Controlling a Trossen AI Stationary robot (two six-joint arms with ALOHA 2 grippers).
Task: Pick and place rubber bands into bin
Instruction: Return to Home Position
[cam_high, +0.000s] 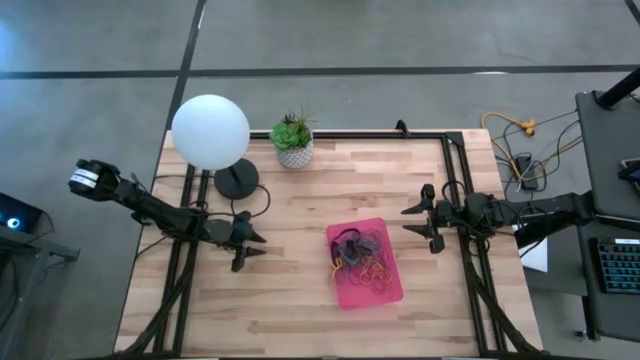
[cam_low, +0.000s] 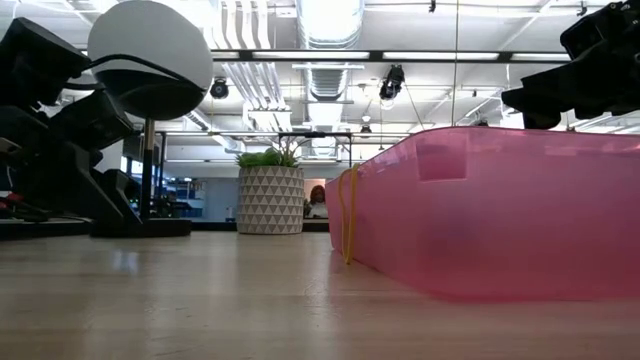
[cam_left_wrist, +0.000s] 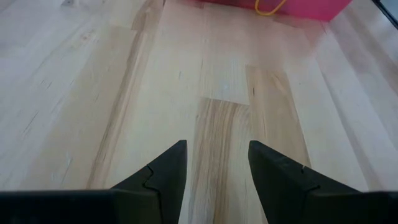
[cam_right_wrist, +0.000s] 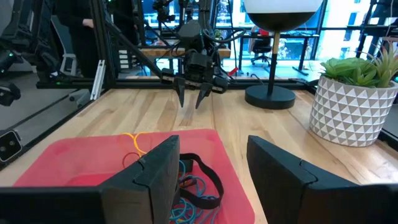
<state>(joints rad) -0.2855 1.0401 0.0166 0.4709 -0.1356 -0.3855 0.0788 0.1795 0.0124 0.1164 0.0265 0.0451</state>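
Observation:
The pink bin sits on the wooden table right of centre and holds a heap of rubber bands in black, yellow, blue and tan. One yellow band hangs over the bin's left rim. My left gripper is open, hovering over bare wood left of the bin. My right gripper is open too, raised near the bin's far right corner; in its wrist view the bands lie just beyond its fingers. Neither gripper holds anything.
A white globe lamp on a black base and a white patterned plant pot stand near the table's far edge. Black frame rails run along the left and right sides. Bare wood lies between the left gripper and the bin.

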